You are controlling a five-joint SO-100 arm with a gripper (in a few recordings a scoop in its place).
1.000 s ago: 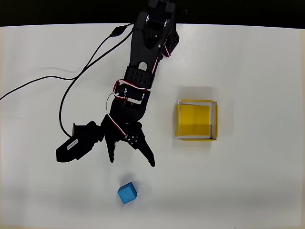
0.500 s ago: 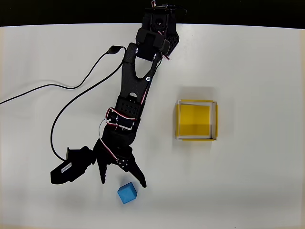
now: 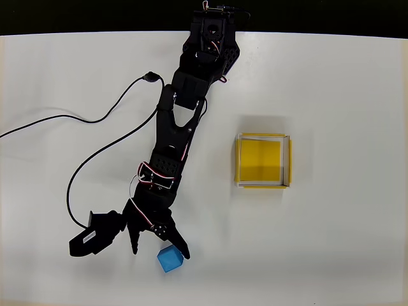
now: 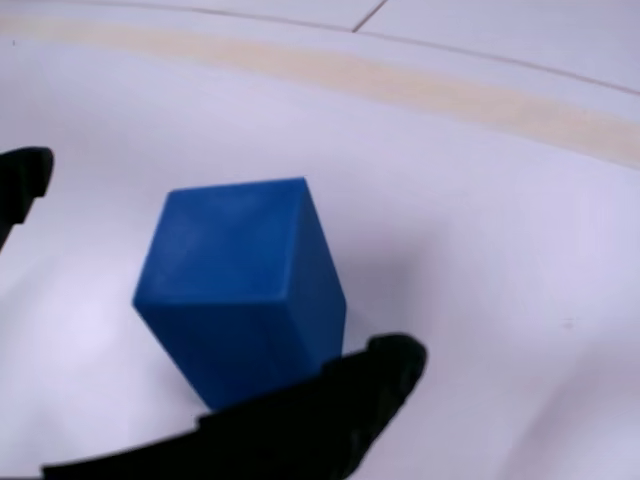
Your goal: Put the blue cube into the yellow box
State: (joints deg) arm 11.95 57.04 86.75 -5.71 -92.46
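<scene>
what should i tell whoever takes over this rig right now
Gripper: jaws open, holding nothing, low over the table at the cube.
Cube: on the table near the bottom edge of the overhead view. In the wrist view it sits between the two fingers, one fingertip right by it; contact cannot be told.
Box: empty, to the right in the overhead view, well apart from the cube.
Done: reach to the cube.
Left: close on the cube, lift, carry it right, drop it into the box.
</scene>
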